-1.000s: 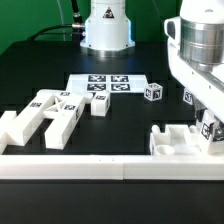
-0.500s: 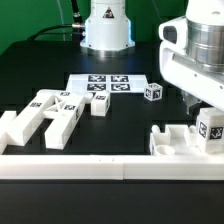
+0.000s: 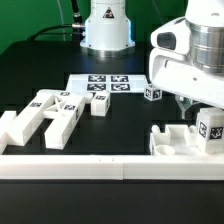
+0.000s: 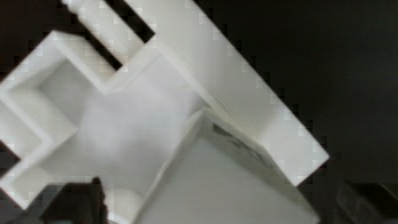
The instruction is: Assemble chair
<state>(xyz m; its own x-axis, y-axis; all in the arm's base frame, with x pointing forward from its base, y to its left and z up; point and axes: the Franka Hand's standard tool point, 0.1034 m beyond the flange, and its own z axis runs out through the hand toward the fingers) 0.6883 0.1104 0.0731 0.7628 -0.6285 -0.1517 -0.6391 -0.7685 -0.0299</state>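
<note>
While the black two-finger claw (image 3: 188,103) hangs with its jaws spread wide and nothing between them, I judge that the chunky white plastic chair frame (image 3: 180,138) lies just below it, not touching, its long axis along the long white front rail (image 3: 80,165).

Your exterior view is lit brightly and evenly, seemingly from above. The tops of the chair parts (image 3: 45,112) glare almost to plain white while their sides fall grey, and the black desk (image 3: 130,135) swallows any shadow. The arm (image 3: 190,60), close to the lens, looks soft and washed out. Detail is coarse throughout. Your wrist view is badly out of focus: a chair part (image 4: 178,110) fills it as blurred white and grey planes, with murky dark corners.
</note>
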